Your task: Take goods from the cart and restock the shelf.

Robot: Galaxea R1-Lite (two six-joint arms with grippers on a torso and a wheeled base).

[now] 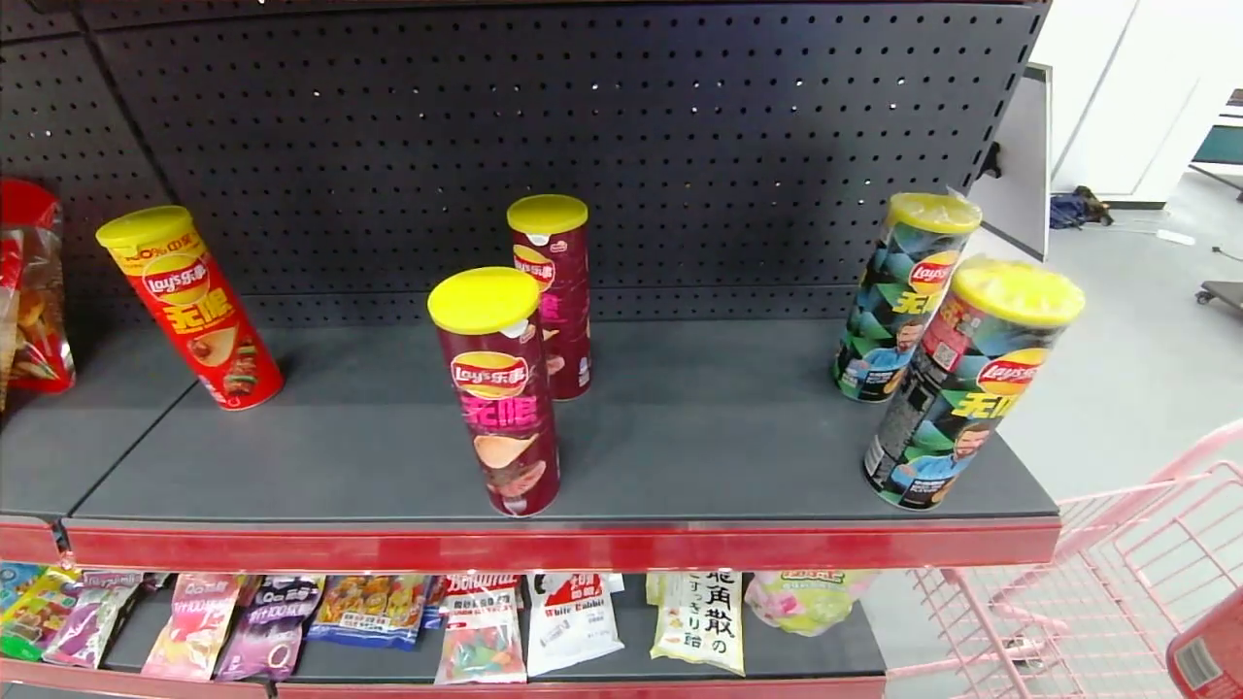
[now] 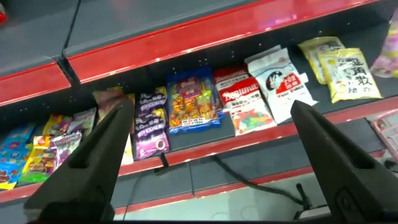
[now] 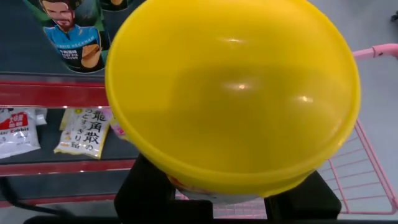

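The left gripper (image 2: 211, 107) has its jaws spread wide with nothing between them; its two dark fingers (image 2: 93, 162) hang in front of the lower shelf (image 2: 205, 152), where flat snack bags (image 2: 189, 106) lie in a row. The right gripper (image 3: 227, 200) has its jaws closed on a red cylindrical crisp can with a yellow plastic lid (image 3: 233, 93). The black jaws press on either side of the can's body below the lid. In the head view the red can shows at the lower right corner (image 1: 1207, 660), beside the pink wire cart (image 1: 1117, 582) and well below the upper shelf.

The upper shelf is a dark grey board with a red front edge (image 1: 680, 427), backed by a black perforated panel (image 1: 544, 136). On it stand a red yellow-lidded can near the left end (image 1: 189, 306), two maroon cans near the middle, one at the front (image 1: 500, 388) and one behind it (image 1: 554, 296), and two dark patterned cans at the right end, one at the front edge (image 1: 966, 383) and one just behind it (image 1: 908, 296). A red snack bag (image 1: 29, 291) stands at the far left.
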